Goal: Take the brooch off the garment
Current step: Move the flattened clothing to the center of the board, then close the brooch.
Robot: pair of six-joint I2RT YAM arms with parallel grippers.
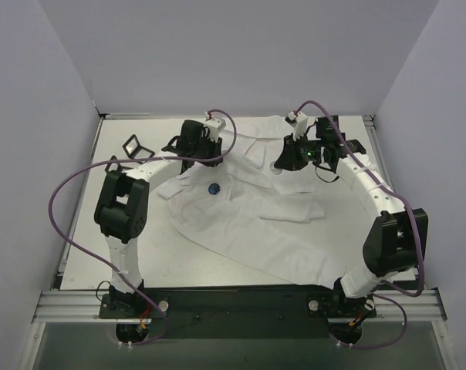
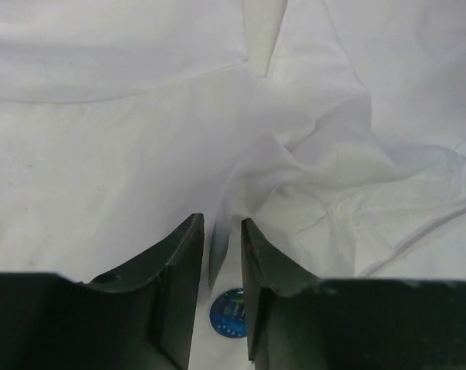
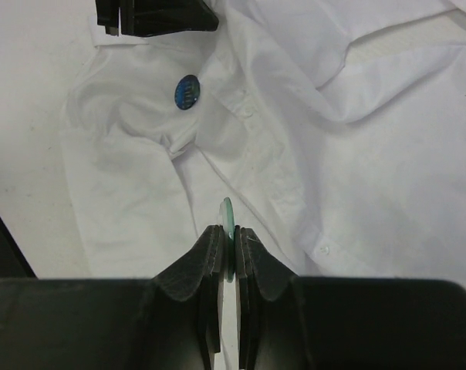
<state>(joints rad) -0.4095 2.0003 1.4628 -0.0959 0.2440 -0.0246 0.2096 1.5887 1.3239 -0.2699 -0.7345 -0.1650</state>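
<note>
The brooch (image 1: pixel 214 187), a small round blue badge, lies flat and face up on the chest of the white shirt (image 1: pixel 271 231). The shirt is spread in folds across the tabletop (image 1: pixel 163 254). The brooch is round, so it has no long axis to line up with. What matters is which hand is closer and on which side of it the brooch sits.

The left hand (image 2: pixel 221 223) is clearly the nearer one. It hangs over the shirt just beside the brooch. In its own view the blue disc shows low down in the narrow gap between the two fingers, on the wrist side of the tips and not ahead of them. From above, the brooch sits just on the near side of this hand, towards the arm bases. The fingers stand slightly apart. A raised fold of cloth runs up to the gap, but nothing looks gripped.

The right hand (image 3: pixel 227 231) is well away across the shirt front, with the brooch up and to the left in its view. It is clenched on a thin greenish disc (image 3: pixel 227 220) seen edge-on. I cannot tell what that piece is.

My judgement is that the left hand would need to pull back towards its own wrist to get its tips over the brooch.
</note>
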